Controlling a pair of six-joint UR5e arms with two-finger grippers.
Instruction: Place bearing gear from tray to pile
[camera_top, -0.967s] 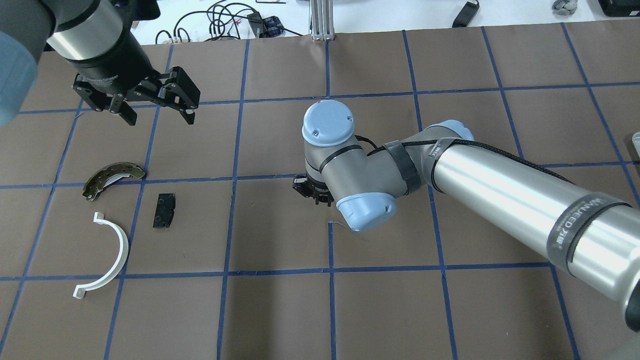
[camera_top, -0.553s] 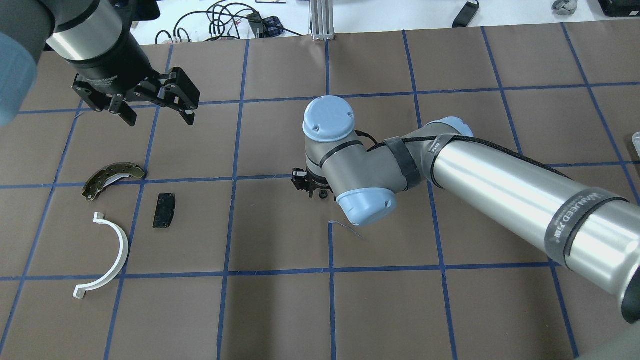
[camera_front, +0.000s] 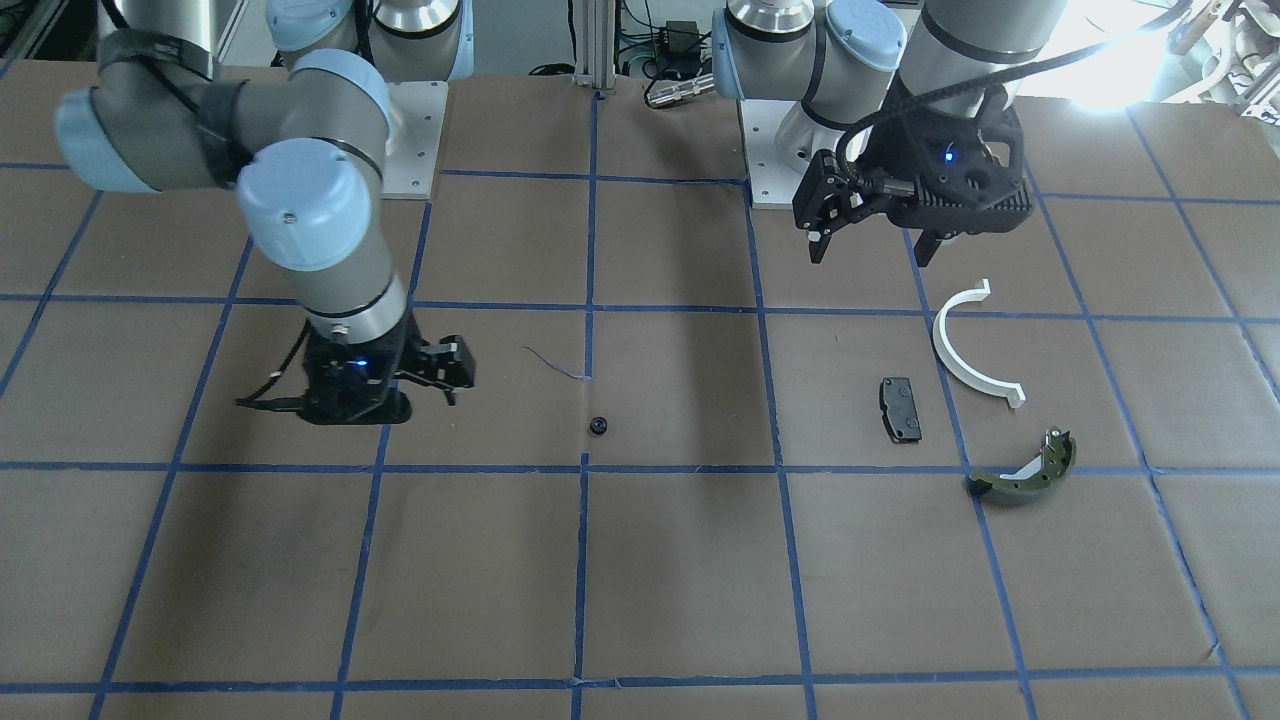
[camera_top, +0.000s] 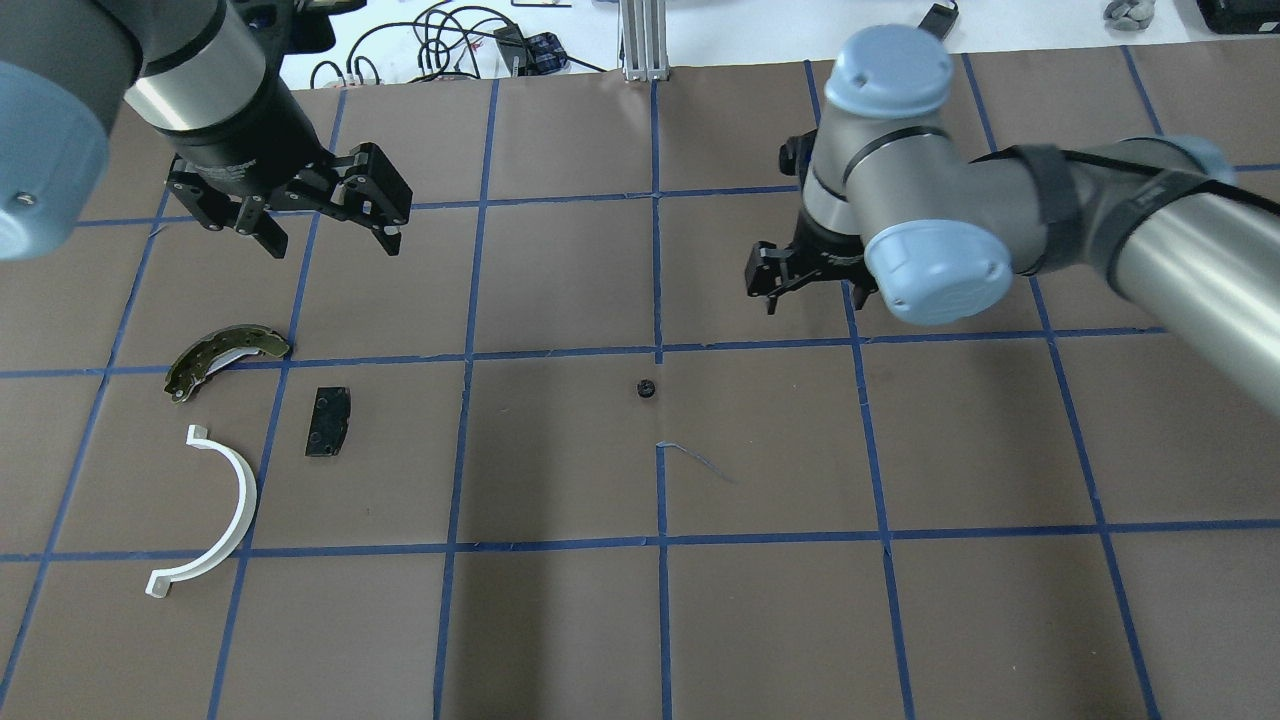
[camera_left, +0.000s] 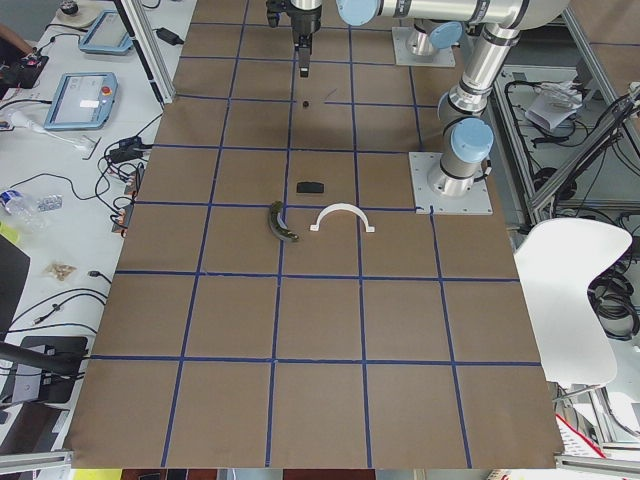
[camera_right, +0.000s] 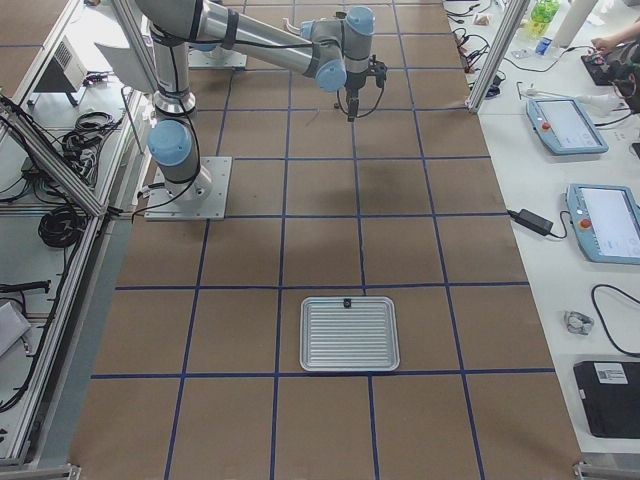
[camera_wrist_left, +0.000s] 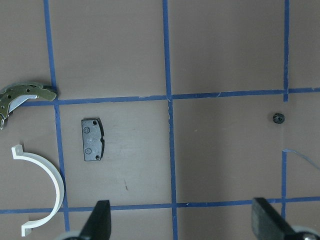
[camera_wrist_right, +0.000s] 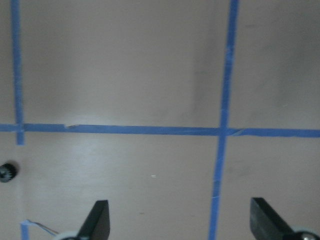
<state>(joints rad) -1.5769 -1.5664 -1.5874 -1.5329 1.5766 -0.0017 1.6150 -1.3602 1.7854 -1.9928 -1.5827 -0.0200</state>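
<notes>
The bearing gear, a tiny black toothed wheel, lies alone on the brown table near its middle; it also shows in the front view and in both wrist views. The pile lies to the left: olive-green curved shoe, black pad, white half-ring. My right gripper is open and empty, right of and beyond the gear. My left gripper is open and empty, above the table beyond the pile.
A ribbed metal tray lies far off toward the table's right end, with a small black part at its far rim. A thin thread lies just nearer than the gear. Cables and devices lie beyond the far edge.
My right gripper was low over the table's middle; it has pulled away to the right and farther back, and the gear now lies uncovered there. My left gripper shifted slightly right.
</notes>
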